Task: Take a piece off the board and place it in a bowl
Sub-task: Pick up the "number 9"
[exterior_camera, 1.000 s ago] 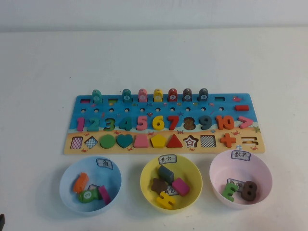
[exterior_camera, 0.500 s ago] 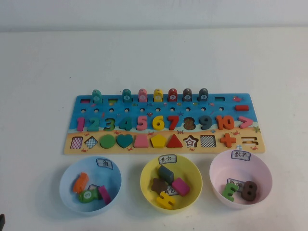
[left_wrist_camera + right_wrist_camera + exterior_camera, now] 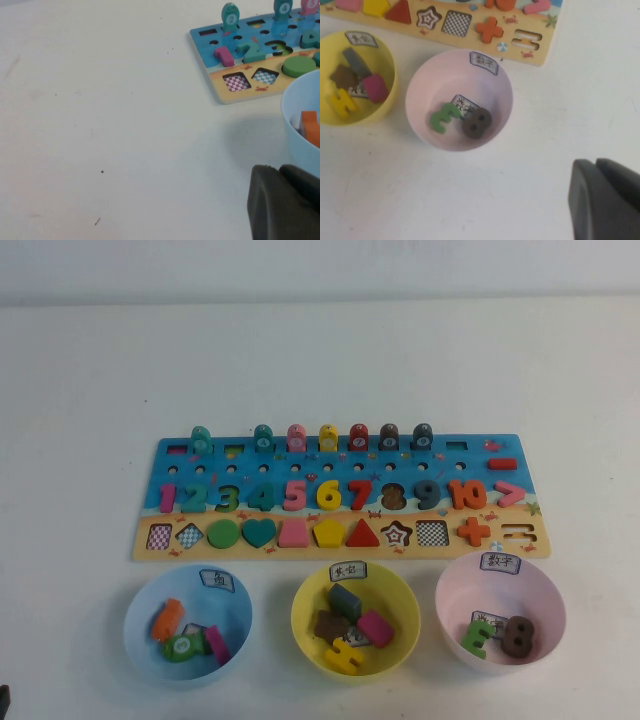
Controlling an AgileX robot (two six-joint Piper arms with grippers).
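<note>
Nothing on the table has moved since earlier. Grey-blue 9 (image 3: 427,494) sits in its board (image 3: 340,445) slot, pink bowl (image 3: 455,590) waiting below. Left gripper (image 3: 285,205) hangs parked, right gripper (image 3: 605,200) is moving; finger state indeterminable.

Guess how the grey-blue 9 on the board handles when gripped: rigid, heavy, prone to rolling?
The 9 looks like a flat rigid cutout, probably light. Flat shape: unlikely to roll. It sits in its recess in the board, so little edge shows. Left gripper and right gripper are both away from it.
</note>
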